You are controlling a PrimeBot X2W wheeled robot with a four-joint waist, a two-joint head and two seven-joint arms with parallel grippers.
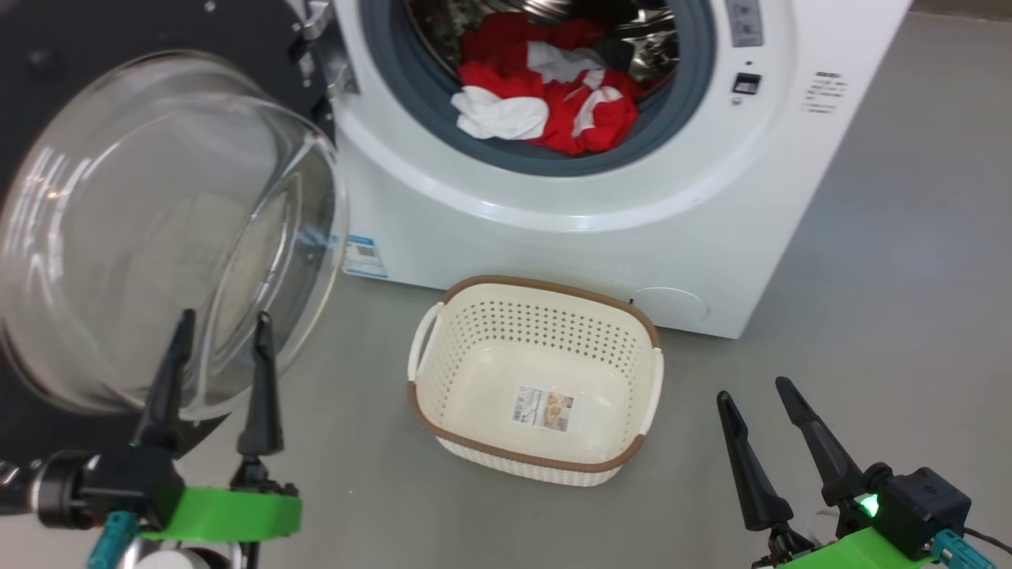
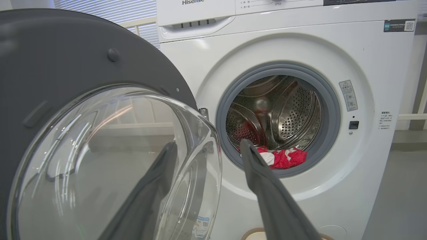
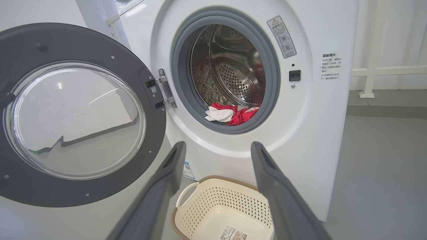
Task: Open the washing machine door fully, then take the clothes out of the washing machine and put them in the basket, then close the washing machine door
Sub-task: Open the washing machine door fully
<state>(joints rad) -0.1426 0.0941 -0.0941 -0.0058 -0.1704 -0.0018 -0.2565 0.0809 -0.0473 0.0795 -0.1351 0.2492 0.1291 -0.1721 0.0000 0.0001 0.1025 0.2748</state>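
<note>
Left hand [image 1: 225,314] and right hand [image 1: 751,388] are open, empty. Soft red and white clothes [image 1: 545,95] lie inside the big white washing machine [image 1: 553,205].

Glossy glass door [image 1: 158,229], perforated plastic basket [image 1: 538,332], soft cloth clothes [image 1: 545,103].

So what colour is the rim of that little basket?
Brown, with a woven look, on a cream-white basket; clearest in the head view.
</note>
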